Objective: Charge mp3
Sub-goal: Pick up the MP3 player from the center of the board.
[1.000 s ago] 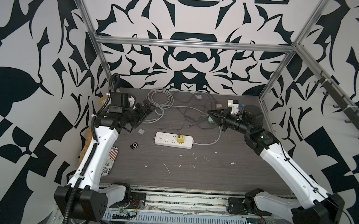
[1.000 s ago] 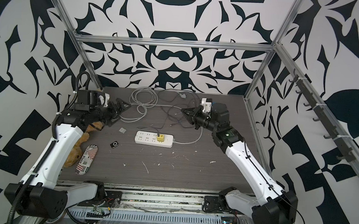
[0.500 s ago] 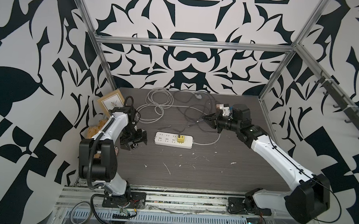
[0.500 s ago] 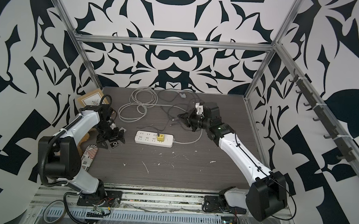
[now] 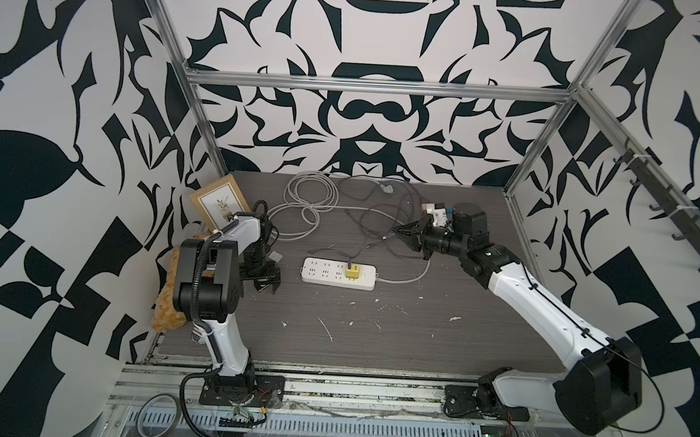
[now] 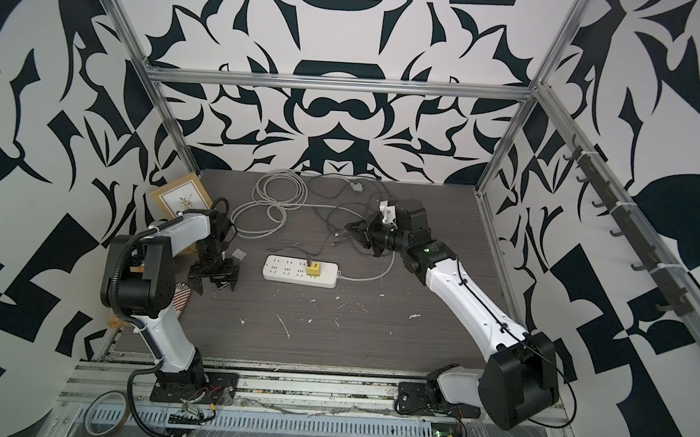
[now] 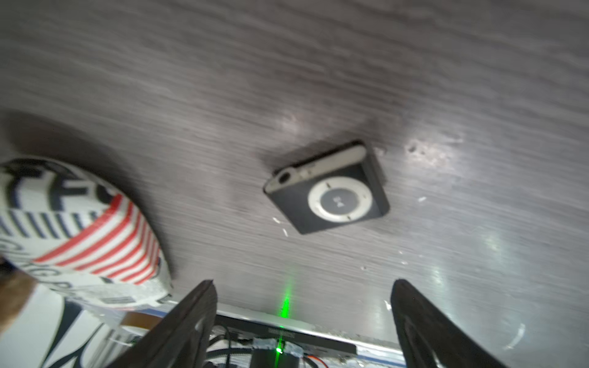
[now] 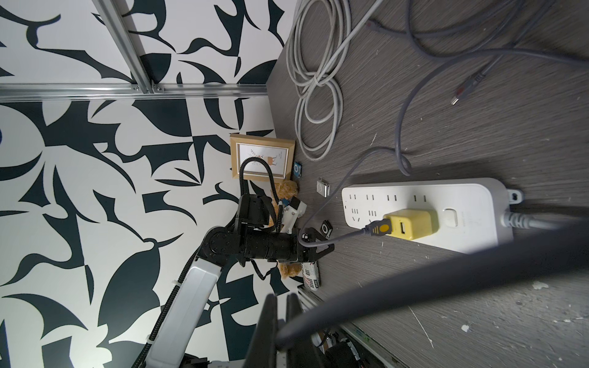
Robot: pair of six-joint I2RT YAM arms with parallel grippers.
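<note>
The mp3 (image 8: 297, 169), a tiny blue square, lies on the table beside the picture frame (image 8: 263, 156), and neither gripper touches it. My left gripper (image 5: 267, 285) (image 6: 215, 284) (image 7: 302, 282) hangs open, pointing down just over a small dark square player (image 7: 331, 191) (image 8: 326, 228) that has a pale control ring. Nothing sits between its fingers. My right gripper (image 5: 401, 231) (image 6: 350, 227) (image 8: 280, 306) is shut on a grey cable (image 8: 414, 286). That cable's plug (image 8: 379, 228) sits in the yellow charger cube (image 5: 352, 271) on the white power strip (image 5: 324, 273).
A small silver player (image 8: 323, 188) (image 6: 238, 254) lies between the frame and the strip. A red-striped tube (image 7: 79, 229) and a tan plush toy (image 5: 166, 295) sit at the table's left edge by my left arm. Coiled pale cable (image 5: 308, 200) and loose grey leads fill the back.
My left arm swung from the back left corner forward and down over the dark player, and its jaws narrowed slightly. The right gripper barely shifted, still shut on the cable.
</note>
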